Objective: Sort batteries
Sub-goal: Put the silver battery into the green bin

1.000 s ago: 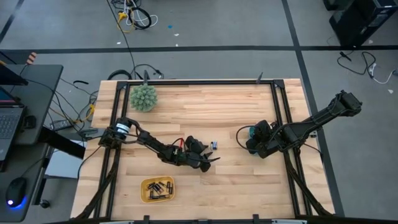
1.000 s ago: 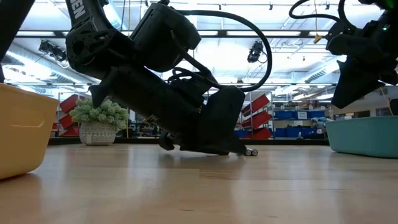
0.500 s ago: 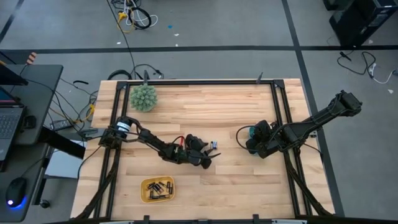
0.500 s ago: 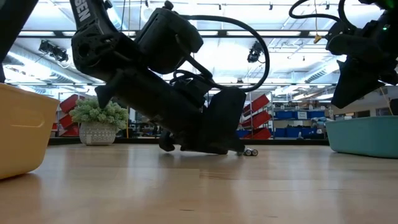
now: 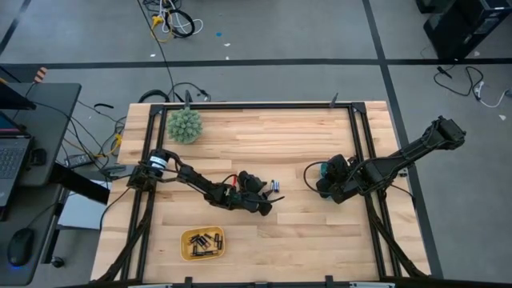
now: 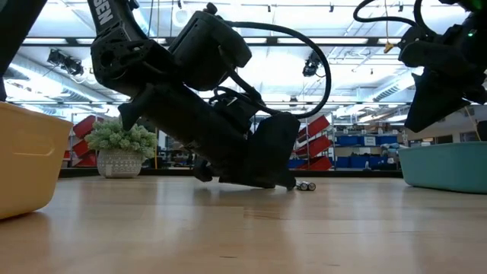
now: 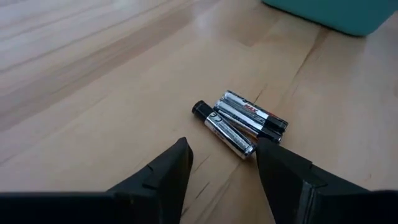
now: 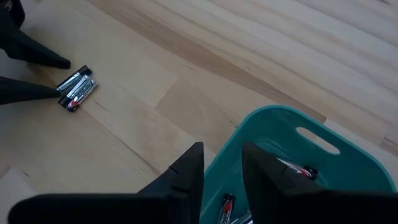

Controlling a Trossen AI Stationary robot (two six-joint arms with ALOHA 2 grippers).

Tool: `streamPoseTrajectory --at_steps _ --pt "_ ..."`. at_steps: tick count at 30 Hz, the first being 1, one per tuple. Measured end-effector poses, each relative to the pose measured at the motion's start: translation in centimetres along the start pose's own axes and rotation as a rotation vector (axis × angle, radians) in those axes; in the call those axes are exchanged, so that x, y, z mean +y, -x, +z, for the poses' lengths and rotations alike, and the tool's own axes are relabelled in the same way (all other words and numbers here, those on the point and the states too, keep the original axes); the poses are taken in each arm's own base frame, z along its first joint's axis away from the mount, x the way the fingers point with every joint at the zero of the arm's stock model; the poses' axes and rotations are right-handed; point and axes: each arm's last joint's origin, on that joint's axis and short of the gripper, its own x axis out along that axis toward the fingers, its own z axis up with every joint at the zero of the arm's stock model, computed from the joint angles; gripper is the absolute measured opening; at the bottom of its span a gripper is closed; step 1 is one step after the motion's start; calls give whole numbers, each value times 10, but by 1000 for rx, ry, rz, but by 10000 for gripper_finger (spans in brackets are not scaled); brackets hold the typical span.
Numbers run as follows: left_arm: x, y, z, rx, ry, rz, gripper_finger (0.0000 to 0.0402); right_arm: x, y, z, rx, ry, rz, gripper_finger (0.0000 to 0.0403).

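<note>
Reaching for three small black-and-silver cylindrical batteries point(image 7: 239, 124) lying together mid-table; left gripper point(image 7: 221, 171) part-open just short of them, holding nothing. Next: closing on one cell. Right gripper point(image 8: 221, 165) part-open, empty, above teal plastic bin point(image 8: 348, 158). Pale wood tabletop point(image 5: 304, 136); warehouse shelving behind

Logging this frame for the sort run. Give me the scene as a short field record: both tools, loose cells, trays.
left tool: partly open, low over the table, fingers pointed at the loose batteries
loose batteries: small cluster lying side by side on the wood, touching each other, not gripped
right tool: partly open, holding nothing, above the teal tray's rim
teal tray: at the right side, a few batteries inside
yellow tray: near the front edge, holds dark batteries
green potted plant: back left corner, untouched
</note>
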Motion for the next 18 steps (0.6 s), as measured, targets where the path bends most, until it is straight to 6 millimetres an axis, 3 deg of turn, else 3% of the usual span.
streamPoseTrajectory --at_steps 9,18 --pt "4 -1 -1 6 -59 42 188 0 0 0 0 7 0 95" --pt "1 -2 4 -42 -311 9 188 0 0 0 -12 14 -3 95"
